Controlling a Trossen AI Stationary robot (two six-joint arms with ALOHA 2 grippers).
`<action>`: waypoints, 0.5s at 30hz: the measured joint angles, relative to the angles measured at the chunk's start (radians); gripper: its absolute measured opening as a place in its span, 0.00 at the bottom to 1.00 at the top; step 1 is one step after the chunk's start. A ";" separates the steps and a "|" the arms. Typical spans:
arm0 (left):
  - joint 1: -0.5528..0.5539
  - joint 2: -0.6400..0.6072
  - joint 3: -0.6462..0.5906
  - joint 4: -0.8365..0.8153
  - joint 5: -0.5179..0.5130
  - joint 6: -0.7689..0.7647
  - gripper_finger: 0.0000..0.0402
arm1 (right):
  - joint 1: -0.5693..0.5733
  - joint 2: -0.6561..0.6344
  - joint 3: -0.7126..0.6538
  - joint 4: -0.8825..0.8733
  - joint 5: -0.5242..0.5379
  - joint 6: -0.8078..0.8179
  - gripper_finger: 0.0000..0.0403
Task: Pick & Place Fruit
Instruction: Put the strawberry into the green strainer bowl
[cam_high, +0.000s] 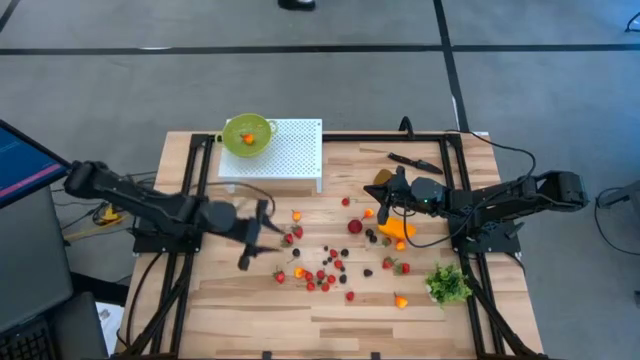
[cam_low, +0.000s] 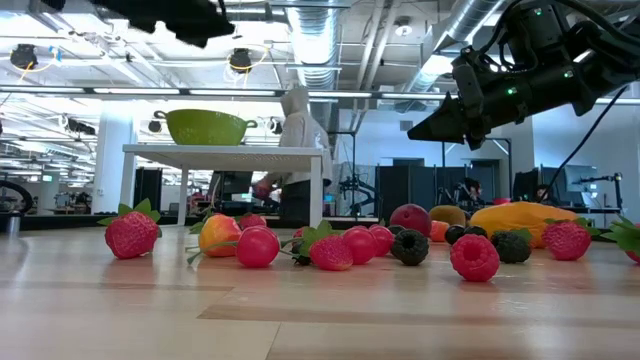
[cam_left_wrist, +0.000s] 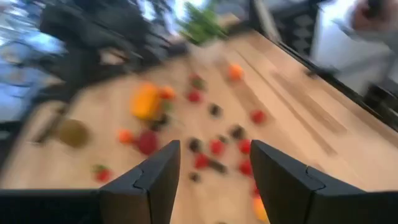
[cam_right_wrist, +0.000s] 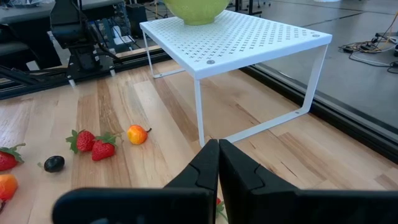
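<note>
The left gripper (cam_high: 262, 235) hangs with its jaws parted and empty, just left of the scattered berries (cam_high: 325, 275) that lie in front of the white perforated stand (cam_high: 290, 150); to take one cleanly, I judge it should settle over a single berry that sits apart from its neighbours and close gently. The right gripper (cam_high: 383, 207) is clenched on nothing, beside the elongated orange fruit (cam_high: 397, 229), right of the stand. No brand, label or writing can be read.
</note>
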 joint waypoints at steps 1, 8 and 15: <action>-0.015 0.024 -0.003 -0.001 0.009 0.000 0.47 | 0.000 0.000 0.000 0.000 0.000 0.000 0.01; -0.084 0.181 -0.003 0.004 0.022 0.004 0.46 | 0.000 0.000 0.000 0.000 0.000 0.000 0.01; -0.094 0.286 -0.003 0.011 0.022 0.004 0.46 | 0.000 0.000 0.000 0.000 0.000 0.000 0.01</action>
